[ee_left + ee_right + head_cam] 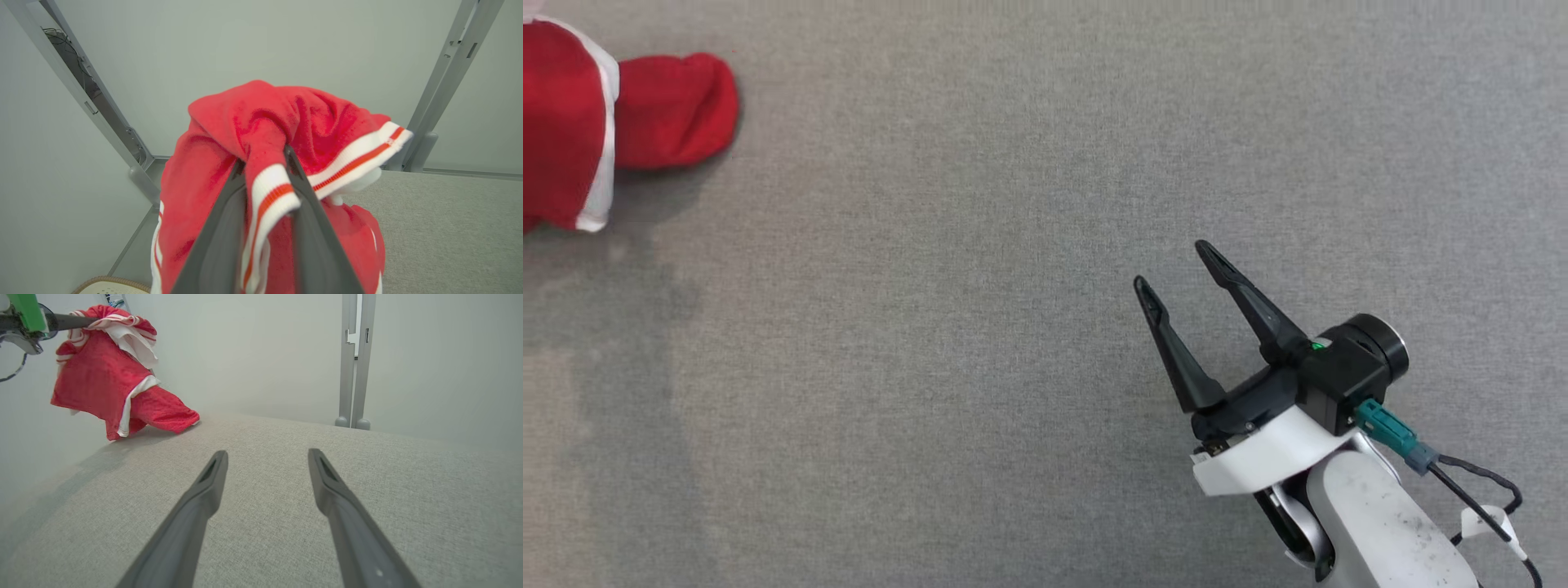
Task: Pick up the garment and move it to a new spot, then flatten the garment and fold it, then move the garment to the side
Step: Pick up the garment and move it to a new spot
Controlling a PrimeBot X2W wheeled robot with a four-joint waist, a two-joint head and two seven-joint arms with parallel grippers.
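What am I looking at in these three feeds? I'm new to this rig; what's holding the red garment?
This is a two-armed robot at a grey cloth-covered surface. The head view looks down from its head: the right gripper, two long dark fingers, is open and empty above the surface; the red garment is at the upper left. The other two views come from a camera on each wrist, looking along that arm's fingers. In the left wrist view the left gripper is shut on a white-banded edge of the garment. The right wrist view shows this from the side: the garment hangs from that gripper, one end resting on the surface.
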